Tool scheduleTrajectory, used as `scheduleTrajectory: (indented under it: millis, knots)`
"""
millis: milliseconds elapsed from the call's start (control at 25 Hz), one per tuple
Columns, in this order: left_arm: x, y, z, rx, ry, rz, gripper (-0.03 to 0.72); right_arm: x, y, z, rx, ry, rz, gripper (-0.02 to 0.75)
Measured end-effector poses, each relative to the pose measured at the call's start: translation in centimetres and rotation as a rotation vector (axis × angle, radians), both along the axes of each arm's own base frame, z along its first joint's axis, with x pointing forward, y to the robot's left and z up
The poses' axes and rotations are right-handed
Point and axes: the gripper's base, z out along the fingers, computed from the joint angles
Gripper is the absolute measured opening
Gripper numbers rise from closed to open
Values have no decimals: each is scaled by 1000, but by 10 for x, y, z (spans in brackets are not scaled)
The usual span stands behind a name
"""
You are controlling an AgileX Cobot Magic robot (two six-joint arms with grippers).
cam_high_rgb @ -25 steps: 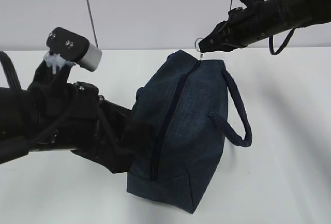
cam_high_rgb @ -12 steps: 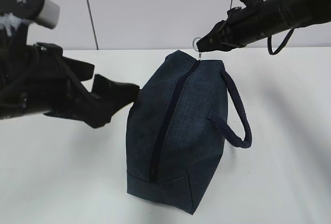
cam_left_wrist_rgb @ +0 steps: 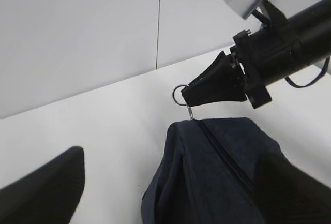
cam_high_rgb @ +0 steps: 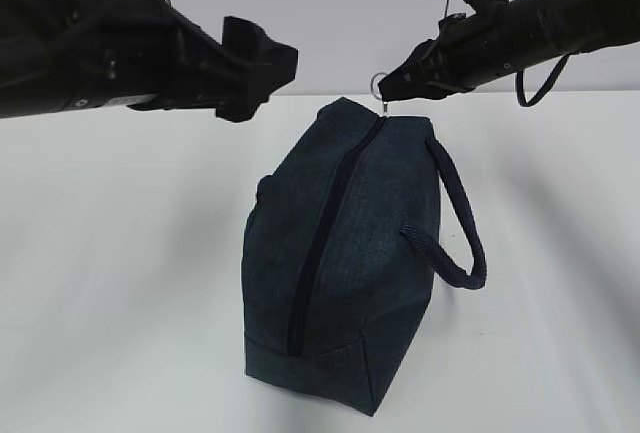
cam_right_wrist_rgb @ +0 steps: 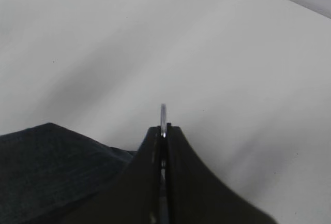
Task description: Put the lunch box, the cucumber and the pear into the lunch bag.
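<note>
The dark navy lunch bag [cam_high_rgb: 340, 253] stands on the white table with its zipper closed along the top. My right gripper [cam_high_rgb: 392, 89] is shut on the zipper's ring pull [cam_high_rgb: 381, 83] at the bag's top far end; the right wrist view shows the ring pull [cam_right_wrist_rgb: 163, 114] pinched between the tips of the right gripper [cam_right_wrist_rgb: 163, 127]. My left gripper [cam_high_rgb: 265, 78] hangs open above and to the left of the bag, touching nothing. In the left wrist view the left gripper [cam_left_wrist_rgb: 173, 154] points nearly level, with the lunch bag [cam_left_wrist_rgb: 217, 177] low at the right. The lunch box, cucumber and pear are out of view.
The looped strap handle [cam_high_rgb: 455, 243] sticks out on the bag's right side. White tabletop [cam_high_rgb: 120, 283] surrounds the bag, with a pale wall [cam_high_rgb: 320, 13] behind it.
My left arm has lifted from low against the bag's left side to above and left of it, with its jaws wider apart. The right gripper has kept its hold on the ring pull.
</note>
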Motion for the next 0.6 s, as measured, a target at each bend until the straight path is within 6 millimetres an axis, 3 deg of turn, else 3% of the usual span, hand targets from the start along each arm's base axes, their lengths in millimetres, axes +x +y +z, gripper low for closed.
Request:
scheduleTrajectory:
  millis: [200, 600]
  knots:
    - [15, -7, -2, -30, 39, -31, 585, 0, 0, 0, 4, 1, 0, 0]
    - [42, 8, -17, -44, 108, -53, 585, 0, 0, 0, 7, 2, 1, 0]
